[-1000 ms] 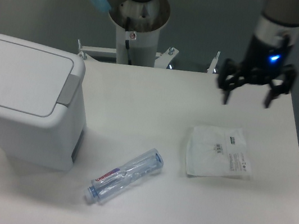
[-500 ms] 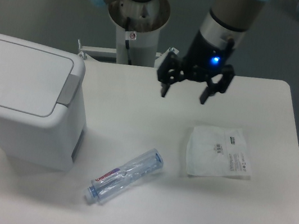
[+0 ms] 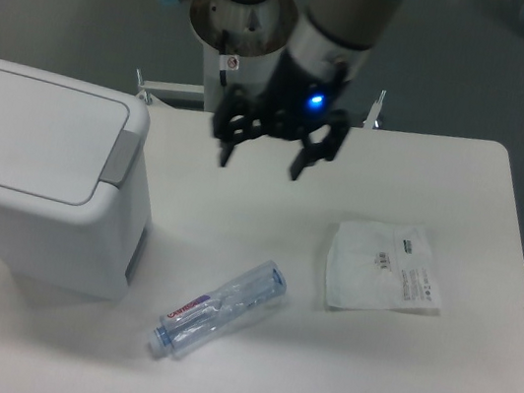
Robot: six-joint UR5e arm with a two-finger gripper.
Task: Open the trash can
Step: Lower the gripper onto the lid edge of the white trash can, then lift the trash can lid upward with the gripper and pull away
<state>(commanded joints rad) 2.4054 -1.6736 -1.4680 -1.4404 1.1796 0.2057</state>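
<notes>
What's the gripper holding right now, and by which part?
Nothing. The black two-finger gripper is open and empty above the white table, apart from the large white plastic trash can, whose lid is shut.

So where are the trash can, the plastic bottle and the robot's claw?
trash can (image 3: 36, 143), fixed camera, middle of its closed lid
plastic bottle (image 3: 221, 308), fixed camera, its clear body
gripper (image 3: 260, 161), fixed camera, between its open fingertips

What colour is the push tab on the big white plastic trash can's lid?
Grey. The push tab sits at the lid's right edge on the large white boxy plastic trash can, clearest in the fixed camera view.
</notes>
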